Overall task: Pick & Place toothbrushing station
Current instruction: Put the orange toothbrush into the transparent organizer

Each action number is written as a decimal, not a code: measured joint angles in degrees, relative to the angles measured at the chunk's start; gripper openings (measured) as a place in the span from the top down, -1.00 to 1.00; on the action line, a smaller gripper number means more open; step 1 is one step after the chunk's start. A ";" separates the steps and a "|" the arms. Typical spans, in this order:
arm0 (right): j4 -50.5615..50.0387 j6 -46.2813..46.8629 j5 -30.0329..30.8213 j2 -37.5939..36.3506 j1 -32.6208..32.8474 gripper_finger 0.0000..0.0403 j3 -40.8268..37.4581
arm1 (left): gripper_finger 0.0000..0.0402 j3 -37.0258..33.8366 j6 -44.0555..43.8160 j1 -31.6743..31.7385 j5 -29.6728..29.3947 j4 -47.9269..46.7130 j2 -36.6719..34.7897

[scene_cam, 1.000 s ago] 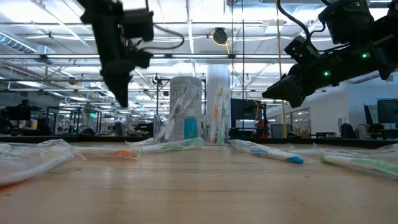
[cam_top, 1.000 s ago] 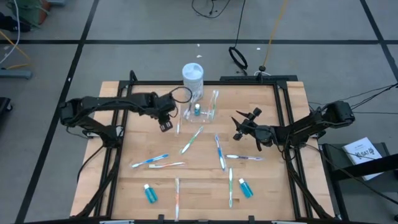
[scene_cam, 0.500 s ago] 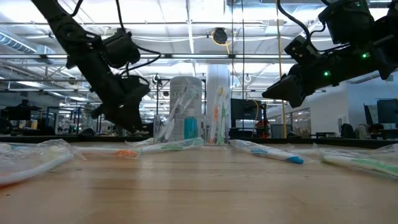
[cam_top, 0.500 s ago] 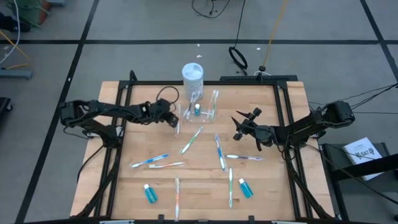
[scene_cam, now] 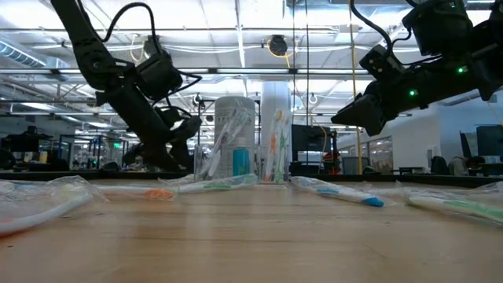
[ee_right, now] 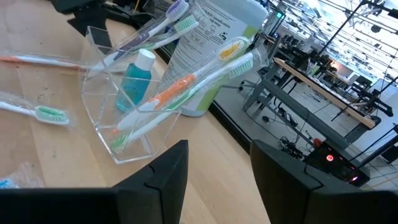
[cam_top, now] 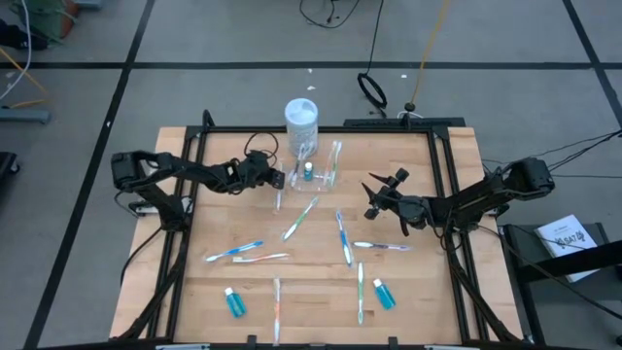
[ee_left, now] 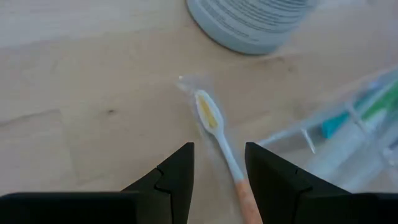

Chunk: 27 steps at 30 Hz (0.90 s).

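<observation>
Parted jaws on our left gripper (cam_top: 275,179) hold nothing; in the left wrist view its two dark fingers (ee_left: 168,180) stand apart low over the wooden table (cam_top: 437,292), with a wrapped orange-handled toothbrush (ee_left: 219,138) lying between and just ahead of them. We see this gripper (scene_cam: 182,134) down near the table surface, just beside the toothbrushing station (cam_top: 317,171) on the left arm's side. Beyond the brush head in the wrist view sits the base of the white jar (ee_left: 252,22), and the station's clear wall (ee_left: 348,118) shows at the edge.

Our right gripper (cam_top: 373,199) hangs above the table, well apart from the station, its fingers (ee_right: 166,174) spread and empty. From its wrist we look at the clear holder (ee_right: 134,93) standing upright, a small blue bottle (ee_right: 137,73) and several toothbrushes leaning in its compartments, the white jar (ee_right: 214,46) touching or just behind it.

The station stands toward the table's far edge, right beside the white jar (cam_top: 301,119). Loose toothbrushes (cam_top: 299,219) and two blue bottles (cam_top: 233,301) lie scattered across the nearer boards.
</observation>
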 joint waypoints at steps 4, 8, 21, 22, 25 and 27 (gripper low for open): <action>0.02 0.14 -0.29 0.00 -0.02 0.16 0.02 | 0.27 0.00 -0.02 0.51 1.40 2.70 3.19; 0.02 0.15 -3.06 0.00 -0.07 0.16 0.02 | 0.27 0.07 1.81 1.18 1.30 4.55 5.54; 0.02 0.00 -8.85 0.00 -0.07 0.16 0.04 | 0.62 0.12 14.42 1.55 1.07 4.20 6.07; 0.02 0.00 -8.85 0.00 -0.07 0.16 0.04 | 0.68 0.11 14.37 1.57 0.84 4.15 6.07; 0.02 0.00 -8.87 0.00 -0.07 0.16 0.04 | 0.89 0.10 14.19 1.54 -0.55 4.12 6.11; 0.02 0.00 -8.87 0.00 -0.07 0.16 0.04 | 0.96 0.09 13.92 1.53 -0.70 4.04 5.72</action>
